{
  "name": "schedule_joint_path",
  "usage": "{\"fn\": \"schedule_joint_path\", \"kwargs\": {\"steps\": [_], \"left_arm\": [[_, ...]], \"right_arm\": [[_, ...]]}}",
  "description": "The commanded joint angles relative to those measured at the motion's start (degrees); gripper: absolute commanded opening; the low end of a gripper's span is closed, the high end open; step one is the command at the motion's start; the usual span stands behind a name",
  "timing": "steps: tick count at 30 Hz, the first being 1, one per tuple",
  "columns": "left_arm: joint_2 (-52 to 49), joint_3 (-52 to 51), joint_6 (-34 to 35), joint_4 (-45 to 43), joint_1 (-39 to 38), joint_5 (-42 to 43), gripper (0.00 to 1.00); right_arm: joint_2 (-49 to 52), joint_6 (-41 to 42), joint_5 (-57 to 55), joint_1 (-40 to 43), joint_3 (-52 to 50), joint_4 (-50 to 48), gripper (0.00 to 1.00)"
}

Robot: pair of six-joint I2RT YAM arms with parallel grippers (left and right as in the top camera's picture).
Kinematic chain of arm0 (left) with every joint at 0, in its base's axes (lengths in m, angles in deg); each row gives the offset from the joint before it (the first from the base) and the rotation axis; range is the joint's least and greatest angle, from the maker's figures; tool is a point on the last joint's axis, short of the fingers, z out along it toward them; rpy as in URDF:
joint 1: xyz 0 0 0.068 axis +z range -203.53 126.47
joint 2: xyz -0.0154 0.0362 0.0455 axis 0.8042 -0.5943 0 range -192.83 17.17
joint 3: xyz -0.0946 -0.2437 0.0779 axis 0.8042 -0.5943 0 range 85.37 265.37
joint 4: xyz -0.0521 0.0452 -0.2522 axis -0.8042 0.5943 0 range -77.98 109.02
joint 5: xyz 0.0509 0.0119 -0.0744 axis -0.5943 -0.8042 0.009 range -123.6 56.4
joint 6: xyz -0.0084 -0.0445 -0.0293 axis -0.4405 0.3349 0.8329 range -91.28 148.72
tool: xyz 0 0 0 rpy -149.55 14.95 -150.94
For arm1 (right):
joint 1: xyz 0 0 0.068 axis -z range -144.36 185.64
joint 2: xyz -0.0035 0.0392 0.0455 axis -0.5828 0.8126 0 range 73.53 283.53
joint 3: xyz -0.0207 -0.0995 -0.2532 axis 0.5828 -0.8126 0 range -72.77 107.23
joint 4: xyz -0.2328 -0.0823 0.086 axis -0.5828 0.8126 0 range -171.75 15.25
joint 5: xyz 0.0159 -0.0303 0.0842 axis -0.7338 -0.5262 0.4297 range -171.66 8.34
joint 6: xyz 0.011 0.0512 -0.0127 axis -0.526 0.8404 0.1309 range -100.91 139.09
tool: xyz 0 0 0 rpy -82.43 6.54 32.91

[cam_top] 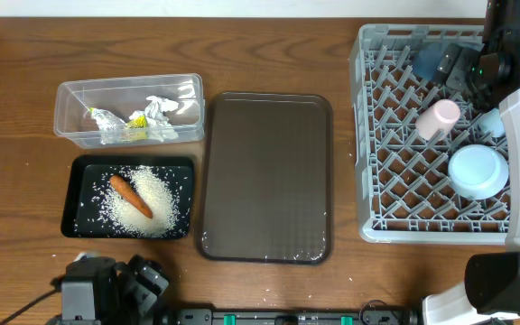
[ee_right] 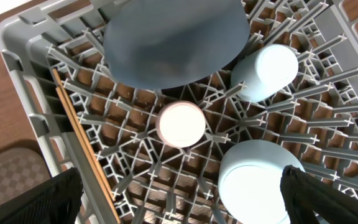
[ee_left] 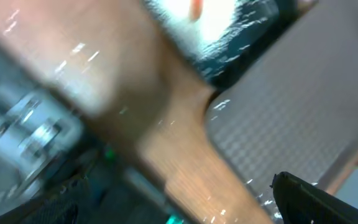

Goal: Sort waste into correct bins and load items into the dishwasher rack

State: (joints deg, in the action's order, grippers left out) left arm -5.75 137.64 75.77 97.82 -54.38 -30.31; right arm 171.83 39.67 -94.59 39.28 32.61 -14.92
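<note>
Now, right jaws wide apart, empty, above dishwasher rack, left jaws blurred, also wide apart.

Left wrist view: motion-blurred throughout, detail unreadable. Overhead: right arm covers much of the dark-blue bowl and pale-blue cup. Right wrist view: small pale-blue bowl cropped by bottom edge.

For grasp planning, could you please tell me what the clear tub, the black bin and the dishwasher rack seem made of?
Clear tub: likely glossy plastic, its walls see-through. Black bin: probably plastic, faint sheen on the rim; uncertain. Dishwasher rack: matte grey moulded plastic, judging by its lattice and pegs.
</note>
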Motion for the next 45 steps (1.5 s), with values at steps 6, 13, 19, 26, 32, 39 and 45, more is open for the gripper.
{"fn": "schedule_joint_path", "kwargs": {"steps": [6,13,19,26,32,39,45], "left_arm": [[9.16,-9.29,-25.24,-21.20,-3.21,4.76,0.96],[17.77,-23.87,-29.46,-42.18,-4.13,5.07,0.96],[22.14,-36.48,-29.40,-57.57,-4.02,5.09,0.96],[22.82,-46.34,-29.44,-70.97,-3.34,4.57,0.96],[22.82,-49.44,-29.46,-76.11,-3.34,-0.83,0.96],[22.82,-49.48,-29.49,-81.92,-1.16,-2.69,0.96],[22.82,-51.47,-33.29,-86.55,-1.16,-2.69,0.96]], "right_arm": [[-0.79,0.59,-0.98,0.04,0.79,0.07,0.99],[-0.79,0.59,-0.98,0.04,0.79,0.07,0.99],[-0.79,0.59,-0.98,0.04,0.79,0.07,0.99],[-0.79,0.59,-0.98,0.04,0.79,0.07,0.99],[-0.79,0.59,-0.98,0.04,0.79,0.07,0.99],[-0.79,0.59,-1.01,0.04,0.79,0.07,0.99],[-0.79,0.59,-1.01,0.04,0.79,0.07,0.99]]}}
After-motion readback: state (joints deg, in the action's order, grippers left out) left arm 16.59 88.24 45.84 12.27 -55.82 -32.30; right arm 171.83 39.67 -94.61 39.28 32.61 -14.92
